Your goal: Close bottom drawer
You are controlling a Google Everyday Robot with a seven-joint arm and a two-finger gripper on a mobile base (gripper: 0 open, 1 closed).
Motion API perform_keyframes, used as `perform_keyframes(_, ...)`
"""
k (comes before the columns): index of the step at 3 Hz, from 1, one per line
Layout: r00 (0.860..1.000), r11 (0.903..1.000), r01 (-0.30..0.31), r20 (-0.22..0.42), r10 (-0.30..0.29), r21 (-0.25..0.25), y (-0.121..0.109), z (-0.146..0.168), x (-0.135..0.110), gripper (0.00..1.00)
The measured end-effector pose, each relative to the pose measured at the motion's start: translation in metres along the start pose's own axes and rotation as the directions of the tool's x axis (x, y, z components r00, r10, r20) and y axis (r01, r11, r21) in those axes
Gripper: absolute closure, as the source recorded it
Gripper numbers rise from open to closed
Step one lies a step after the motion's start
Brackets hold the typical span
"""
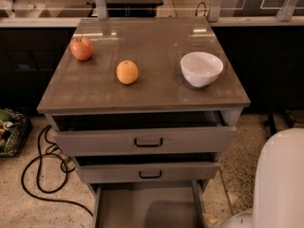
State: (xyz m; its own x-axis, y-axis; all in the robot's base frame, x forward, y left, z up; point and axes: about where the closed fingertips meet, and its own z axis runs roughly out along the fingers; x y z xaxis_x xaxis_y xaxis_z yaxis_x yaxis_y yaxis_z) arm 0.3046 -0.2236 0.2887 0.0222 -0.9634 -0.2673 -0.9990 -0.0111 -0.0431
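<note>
Pincer out of frame; bottom drawer [142, 207] open beside white arm [281, 179].

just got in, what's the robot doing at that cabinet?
Nothing is being handled yet. The cabinet has its bottom drawer pulled far out, tray empty. The top drawer and middle drawer stand slightly open. A white robot arm sits at lower right beside it; the gripper is not in view. An apple, an orange and a white bowl sit on top.
</note>
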Motion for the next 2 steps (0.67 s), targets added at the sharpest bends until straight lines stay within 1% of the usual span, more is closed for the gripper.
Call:
perform_keyframes(1, 0.999, 0.9997, 0.018, 0.041, -0.017, -0.017, 0.0103, 0.0199, -0.0117, 0.19)
perform_keyframes(2, 0.999, 0.9997, 0.017, 0.041, -0.016, -0.019, 0.0109, 0.0198, -0.0116, 0.42)
